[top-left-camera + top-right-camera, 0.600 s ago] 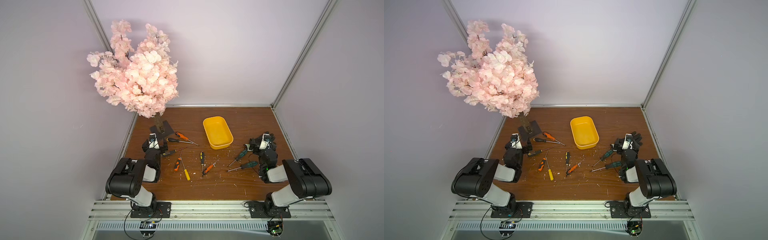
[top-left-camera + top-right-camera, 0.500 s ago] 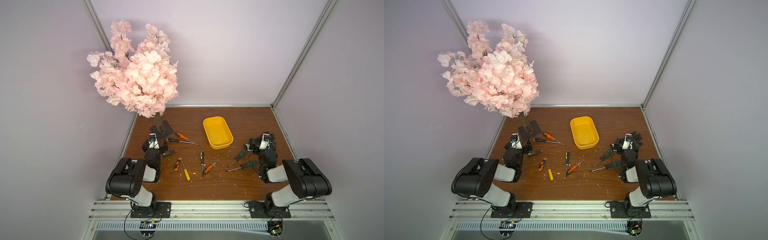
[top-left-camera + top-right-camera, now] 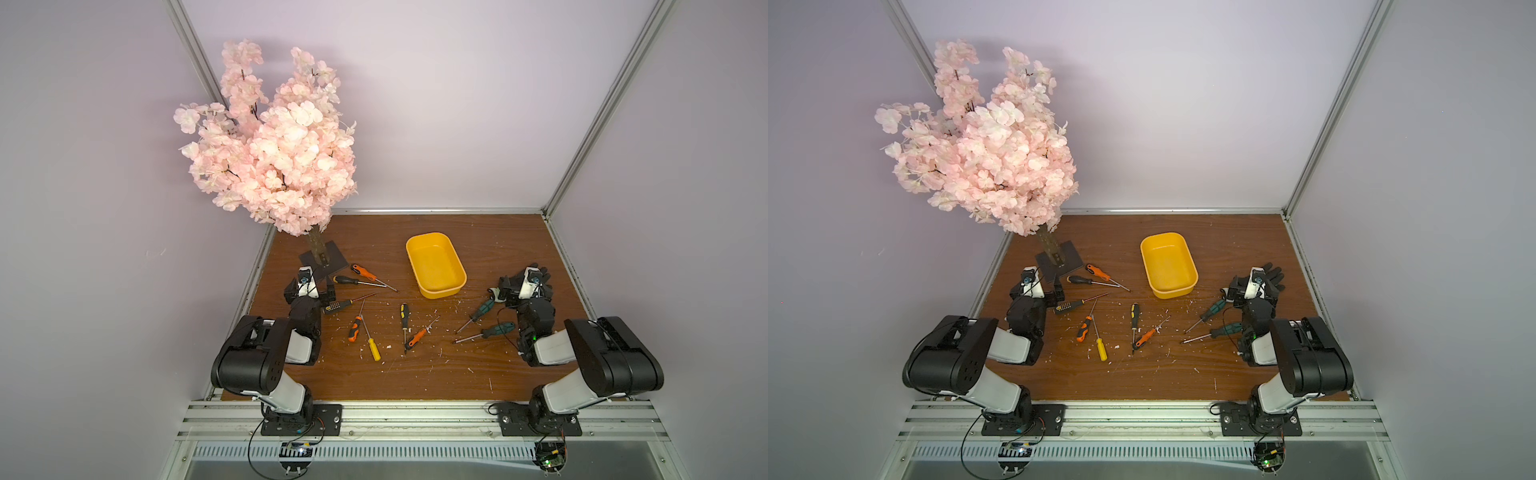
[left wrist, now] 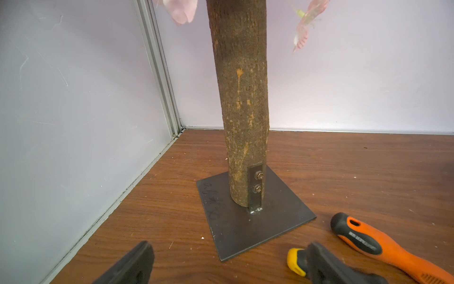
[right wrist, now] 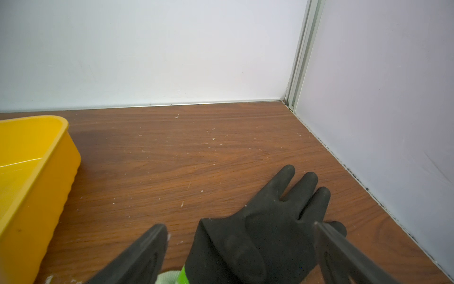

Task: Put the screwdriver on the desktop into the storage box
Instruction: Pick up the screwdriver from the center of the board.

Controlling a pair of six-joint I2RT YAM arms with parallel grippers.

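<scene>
Left end effector (image 4: 231,244) and right end effector (image 5: 238,226) spread, empty; the right, above glove (image 5: 270,221), could snag it instead of screwdriver (image 3: 484,308).

A: Item one, left arm (image 3: 266,353)?
B: Folded, upper link raised, forearm stretched forward low over the tabletop (image 3: 415,374). Left hand (image 3: 311,290) well to the left of the storage box (image 3: 442,293), jaws spread wide.
A: Item two, right arm (image 3: 598,357)?
B: Mirrored fold. Right hand (image 3: 524,289) to the right of the storage box, nearer it than the left hand, jaws likewise spread wide; both fingers (image 5: 147,253) show in the right wrist view.
</scene>
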